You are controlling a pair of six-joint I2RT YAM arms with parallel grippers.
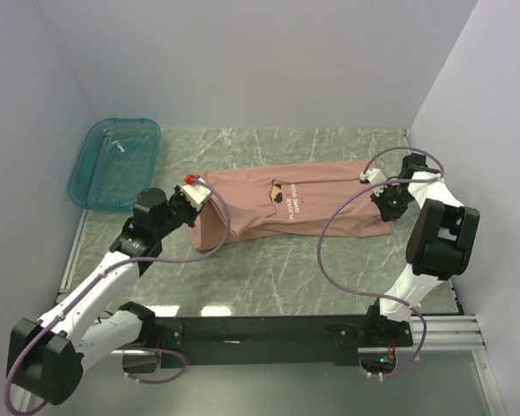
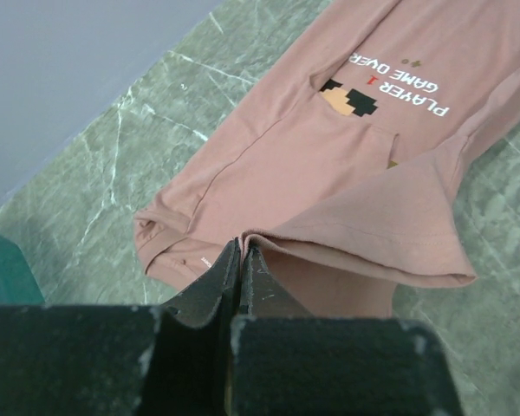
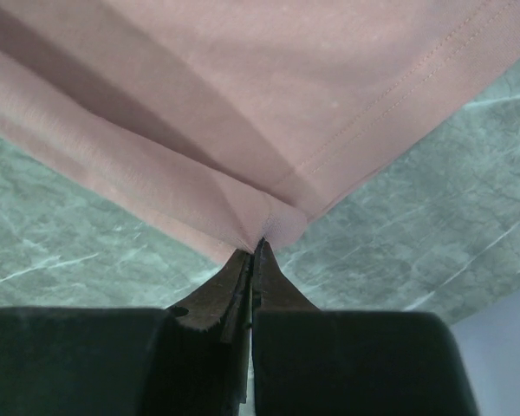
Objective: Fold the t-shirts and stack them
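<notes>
A dusty-pink t-shirt lies across the middle of the marble table, partly folded, its pixel figure and white text showing. My left gripper is shut on the shirt's left end; in the left wrist view its jaws pinch a folded sleeve edge of the t-shirt. My right gripper is shut on the shirt's right hem corner; in the right wrist view the jaws pinch a corner of the t-shirt, lifted a little off the table.
A teal translucent tray stands at the back left, and its corner shows in the left wrist view. Grey walls close the table on the left, back and right. The black base rail runs along the near edge.
</notes>
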